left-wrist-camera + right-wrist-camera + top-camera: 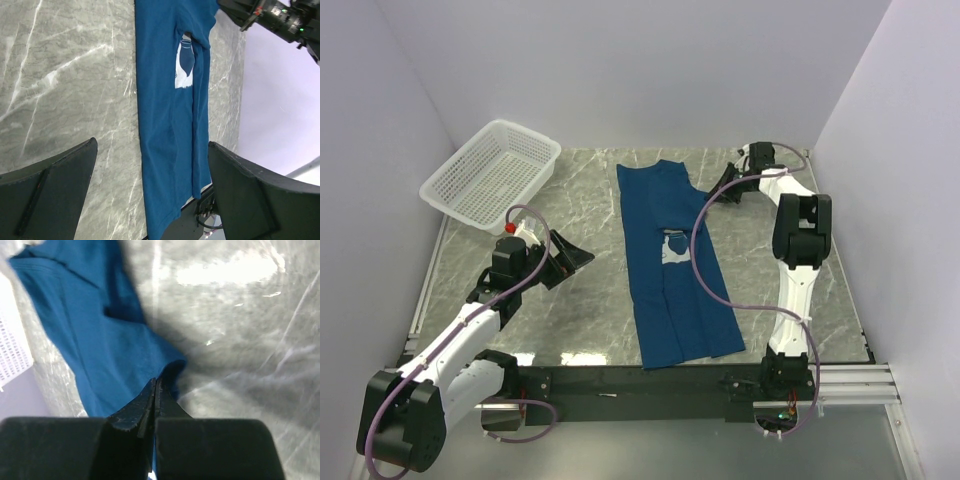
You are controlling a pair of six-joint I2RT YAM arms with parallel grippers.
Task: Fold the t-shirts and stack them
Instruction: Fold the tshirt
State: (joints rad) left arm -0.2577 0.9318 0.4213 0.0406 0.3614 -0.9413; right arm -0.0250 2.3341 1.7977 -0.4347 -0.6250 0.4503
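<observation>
One dark blue t-shirt [670, 280] lies folded into a long strip down the middle of the marble table, with a bit of pale print [675, 247] showing mid-way. My right gripper [722, 188] is at the shirt's far right edge. In the right wrist view its jaws [156, 384] are pressed together on a lifted fold of the blue cloth [100, 330]. My left gripper [575, 258] hovers left of the shirt, open and empty. In the left wrist view the left gripper [152, 145] frames the shirt strip [165, 110] and the print [184, 65] between its wide-set fingers.
A white plastic mesh basket [490, 175] stands at the far left corner, and its mesh [12, 347] shows at the left edge of the right wrist view. The shirt's near hem hangs over the table's front edge [620, 360]. Walls close in on three sides.
</observation>
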